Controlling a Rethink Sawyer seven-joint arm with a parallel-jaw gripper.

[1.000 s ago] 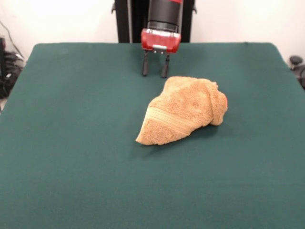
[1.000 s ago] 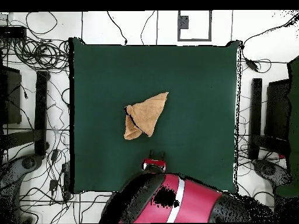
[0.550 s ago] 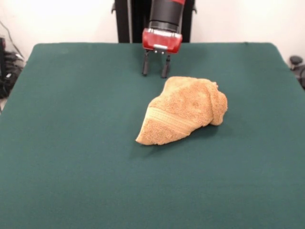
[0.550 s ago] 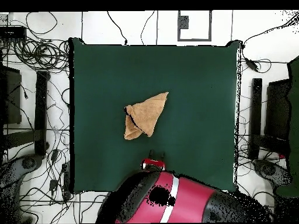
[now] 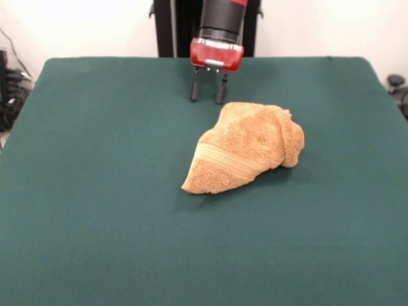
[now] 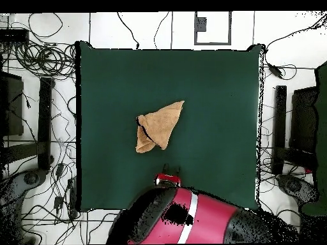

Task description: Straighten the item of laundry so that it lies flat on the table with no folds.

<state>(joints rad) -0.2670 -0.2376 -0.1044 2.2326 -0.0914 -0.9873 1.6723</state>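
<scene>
The towel [image 5: 245, 148] is lying crumpled near the middle of the green table [image 5: 95, 191], and it is not flat. It is bunched into a rough wedge shape. From the front, the narrow end of the towel is pointing toward the near side of the table, and the thick rolled part is sitting at the opposite end. A smooth woven stripe band is running across the towel close to its narrow end. In the overhead view the towel [image 6: 159, 126] is looking like a triangle, with one sharp corner stretching away from the arm and a folded lump at the corner nearest to the arm. A dark line is showing along one edge of the towel there; it is perhaps a shadow under a fold, but this view is too poor to be sure.

The gripper [image 5: 206, 95] is hanging just behind the towel, on the far side of it in the front view, and it is not touching the towel. Its two dark fingers [image 5: 194, 86] are pointing down toward the table and are standing apart, with nothing between them. The red and black arm [image 6: 191, 217] is reaching over the table edge nearest to the towel's lumpy corner.
</scene>
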